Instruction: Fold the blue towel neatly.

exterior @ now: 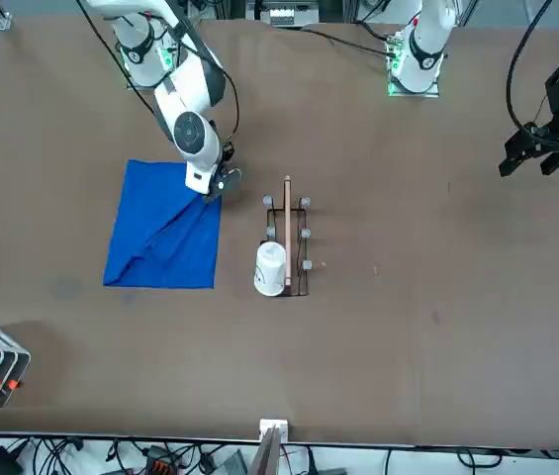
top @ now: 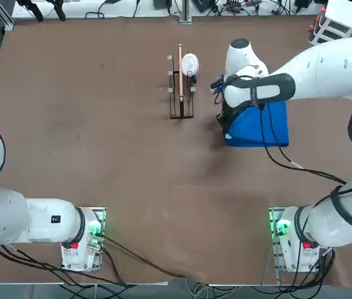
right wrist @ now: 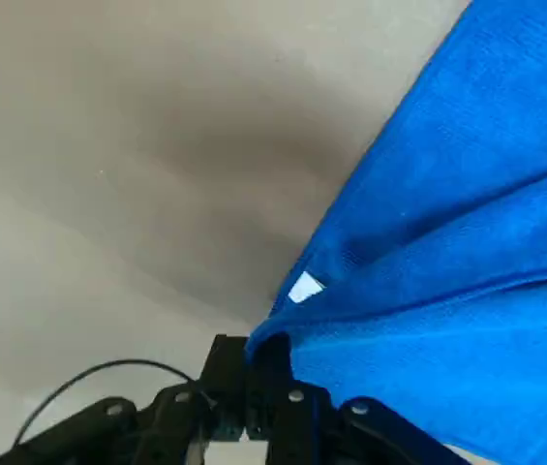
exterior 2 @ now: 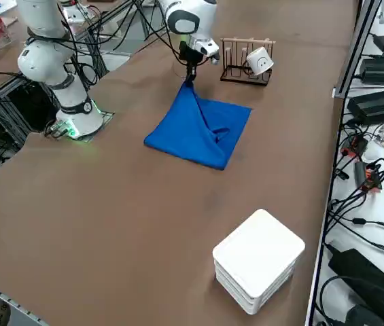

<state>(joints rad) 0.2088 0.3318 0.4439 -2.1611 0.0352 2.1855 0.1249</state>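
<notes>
Brown and smooth, the broad surface (exterior 2: 130,224) is stretching beneath a pair of white robot arms, with a dark wire rack (exterior: 302,247) standing near its middle, a white mug (exterior: 270,269) leaning at its side, and a white slotted holder (exterior 2: 258,259) sitting beyond the cloth on the side away from the arm's base. The right claw (right wrist: 249,376) is pinching a corner of the blue towel (exterior 2: 202,129) between its closed fingertips, close to the small white tag (right wrist: 305,287), and is holding that corner up off the surface while the rest of the cloth is lying spread on it, beside the rack and apart from it. Creases are running from the pinched corner into the middle of the towel, and its far edge is lying nearly straight. The job is apparently standing at the end of spreading the towel out, with no neat layer showing. Doing it well is calling for a low, slow laying of the corner outward, away from the cloth's middle, gentle enough to keep the whole towel from sliding. Laying the corner flat before letting go, then smoothing the diagonal creases outward, is likely giving the cleanest result; a hasty pull is risking a bunched, skewed towel.
</notes>
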